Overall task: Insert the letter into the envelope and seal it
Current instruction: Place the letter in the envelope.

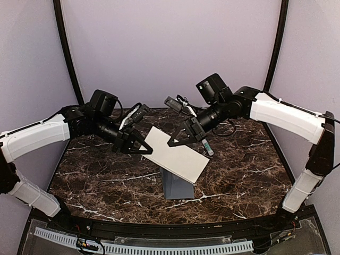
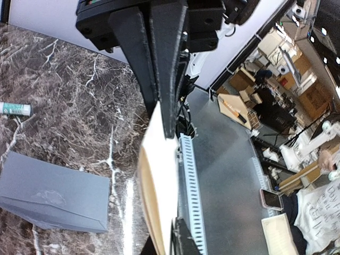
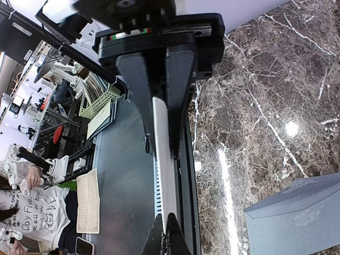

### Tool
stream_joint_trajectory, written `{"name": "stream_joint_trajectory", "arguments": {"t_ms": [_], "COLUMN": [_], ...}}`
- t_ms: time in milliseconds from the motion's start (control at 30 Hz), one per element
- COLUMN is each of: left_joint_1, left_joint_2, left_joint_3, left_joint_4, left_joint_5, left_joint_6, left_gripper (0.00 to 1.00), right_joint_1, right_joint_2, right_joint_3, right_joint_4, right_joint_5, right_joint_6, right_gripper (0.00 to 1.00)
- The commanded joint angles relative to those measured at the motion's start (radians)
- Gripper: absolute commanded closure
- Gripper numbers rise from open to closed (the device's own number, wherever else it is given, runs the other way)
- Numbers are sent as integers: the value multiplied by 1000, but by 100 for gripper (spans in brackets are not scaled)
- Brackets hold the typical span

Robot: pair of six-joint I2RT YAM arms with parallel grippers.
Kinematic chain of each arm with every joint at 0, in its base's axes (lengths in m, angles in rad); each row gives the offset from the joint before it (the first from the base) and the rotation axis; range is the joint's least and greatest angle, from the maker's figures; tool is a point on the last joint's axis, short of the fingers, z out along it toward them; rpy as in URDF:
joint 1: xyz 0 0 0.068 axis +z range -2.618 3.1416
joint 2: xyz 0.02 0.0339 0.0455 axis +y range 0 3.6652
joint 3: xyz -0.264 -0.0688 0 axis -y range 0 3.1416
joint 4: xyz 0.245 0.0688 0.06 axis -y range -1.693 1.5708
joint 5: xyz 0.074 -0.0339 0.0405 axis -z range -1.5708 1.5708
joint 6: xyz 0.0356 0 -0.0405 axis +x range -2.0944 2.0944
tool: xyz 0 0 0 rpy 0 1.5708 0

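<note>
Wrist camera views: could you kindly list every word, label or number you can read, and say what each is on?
White shirt, in the background: handwriting that seems to start "Day Five"; the rest is too blurred to read.
Glue stick: green label, too small to read.
Letter: seen edge-on, no text shows.
Envelope: no print visible.

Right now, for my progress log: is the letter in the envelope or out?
Out: left tool and right tool pinch the letter in the air above the envelope.

Left claw (image 1: 144,150) and right claw (image 1: 173,142), both pinched shut, point inward toward each other.
</note>
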Motion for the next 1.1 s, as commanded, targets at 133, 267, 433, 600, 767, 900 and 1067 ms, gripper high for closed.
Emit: {"name": "stream_joint_trajectory", "arguments": {"t_ms": [133, 267, 433, 600, 767, 900, 1067], "left_joint_1": [-1, 15, 20, 20, 20, 20, 20], "left_joint_2": [-98, -192, -198, -125, -100, -97, -101], "left_joint_3": [-50, -165, -251, -230, -254, -274, -300], "left_joint_4": [257, 562, 850, 930, 1071, 1151, 1207], "left_joint_5": [-248, -393, -428, -348, -243, -225, -225], "left_joint_6": [-136, -300, -492, -594, -690, -739, -769], "left_gripper": [28, 18, 16, 16, 26, 46, 65], "right_joint_1": [-8, -7, -2, 9, 9, 9, 9], "right_joint_2": [-102, -213, -261, -241, -209, -185, -164], "right_joint_3": [-102, -274, -444, -472, -441, -430, -416], "right_joint_4": [299, 714, 1142, 1321, 1357, 1384, 1391], "right_joint_5": [99, 208, 366, 430, 414, 396, 380], "right_joint_6": [129, 267, 391, 413, 427, 446, 459], "right_gripper": [100, 100, 100, 100, 100, 100, 100]}}
